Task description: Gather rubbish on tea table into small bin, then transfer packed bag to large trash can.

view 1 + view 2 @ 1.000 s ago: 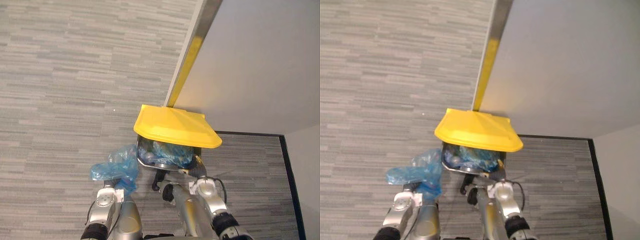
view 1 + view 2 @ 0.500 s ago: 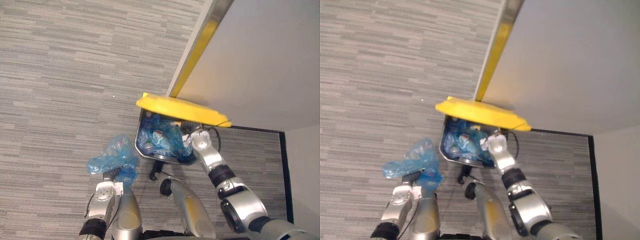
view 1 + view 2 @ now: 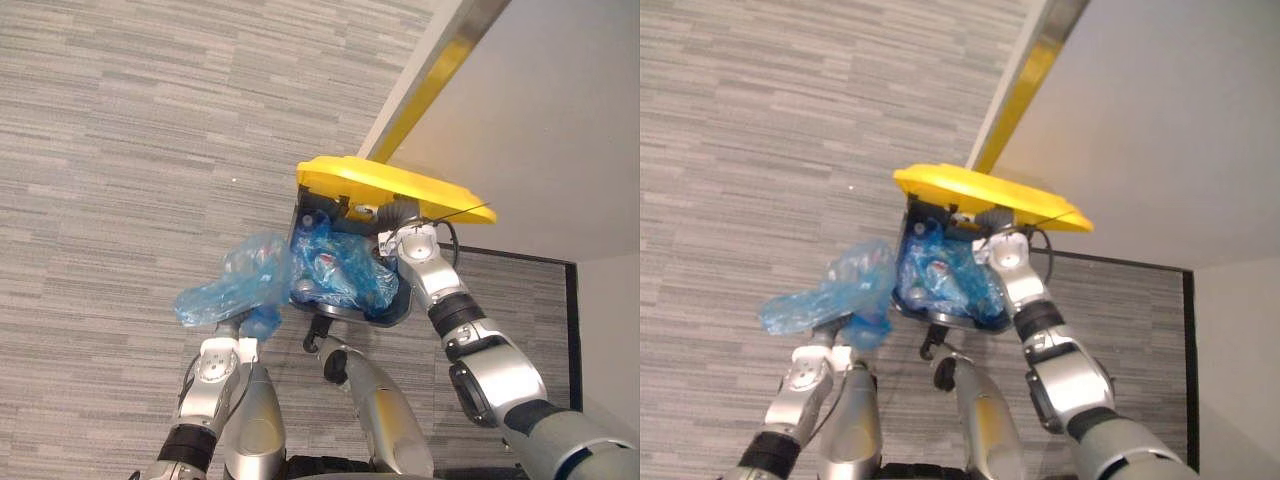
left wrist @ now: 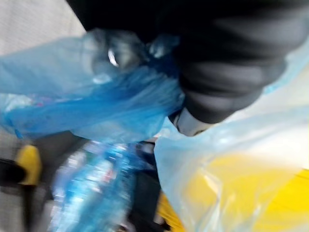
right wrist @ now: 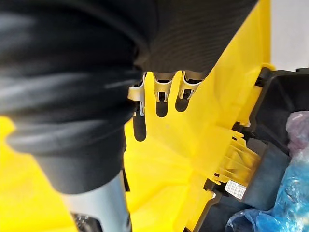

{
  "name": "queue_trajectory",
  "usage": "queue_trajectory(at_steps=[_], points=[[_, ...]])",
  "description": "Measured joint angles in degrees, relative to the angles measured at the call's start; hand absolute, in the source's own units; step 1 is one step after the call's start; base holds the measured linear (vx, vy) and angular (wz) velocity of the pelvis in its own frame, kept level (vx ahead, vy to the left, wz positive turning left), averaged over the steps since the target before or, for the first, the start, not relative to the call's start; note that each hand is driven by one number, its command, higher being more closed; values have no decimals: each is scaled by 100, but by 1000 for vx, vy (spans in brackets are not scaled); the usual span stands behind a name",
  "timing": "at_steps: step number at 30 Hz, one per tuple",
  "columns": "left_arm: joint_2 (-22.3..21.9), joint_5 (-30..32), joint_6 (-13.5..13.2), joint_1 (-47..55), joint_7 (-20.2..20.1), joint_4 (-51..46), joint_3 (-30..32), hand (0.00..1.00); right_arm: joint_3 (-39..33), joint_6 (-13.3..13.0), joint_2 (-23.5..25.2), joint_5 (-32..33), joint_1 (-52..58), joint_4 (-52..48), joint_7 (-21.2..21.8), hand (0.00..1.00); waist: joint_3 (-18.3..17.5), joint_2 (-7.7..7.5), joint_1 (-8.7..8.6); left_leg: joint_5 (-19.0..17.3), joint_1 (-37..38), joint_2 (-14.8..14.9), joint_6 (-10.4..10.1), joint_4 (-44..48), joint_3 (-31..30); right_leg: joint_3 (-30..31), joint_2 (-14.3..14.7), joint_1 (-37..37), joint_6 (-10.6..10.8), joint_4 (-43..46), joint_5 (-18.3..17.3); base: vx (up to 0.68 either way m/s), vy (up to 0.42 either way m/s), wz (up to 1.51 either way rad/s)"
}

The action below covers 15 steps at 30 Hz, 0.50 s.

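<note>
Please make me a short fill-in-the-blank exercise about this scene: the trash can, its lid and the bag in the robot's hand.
1. The large trash can has a ____ lid.
2. The right hand pushes the lid up with straight fingers, so the can stands ____.
3. The left hand holds a ____ plastic bag beside the can, not yet inside it.
Missing words: yellow; open; blue.

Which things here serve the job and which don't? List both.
Job: blue bag in the left hand, trash can, its yellow lid propped by the right hand, bags already inside.
Not: carpet, wall, yellow wall strip.
</note>
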Motion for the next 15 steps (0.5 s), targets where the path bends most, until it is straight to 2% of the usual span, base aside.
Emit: queue_trajectory(at_steps=[4,9,15], points=[[5,-238,-77,-141,-137,-525,-130,100,-112,13,-151,0,-221,124,31,0,50,62,-22,-16,-153,-83,-4,143,-59,-14,-138,-148,16,205,-21,-30,65,7],[11,-569,-88,-172,-231,-1266,-345,100,-111,23,-274,-2,-289,221,81,0,52,67,-38,-67,-150,-111,24,228,-49,22,-188,-162,49,312,-42,-14,56,0],[9,-792,-305,-505,-374,-2249,-736,100,-39,24,-503,-4,-557,226,290,0,92,161,-78,-145,-141,-110,59,372,40,157,-196,-206,45,437,-40,-39,56,-9]])
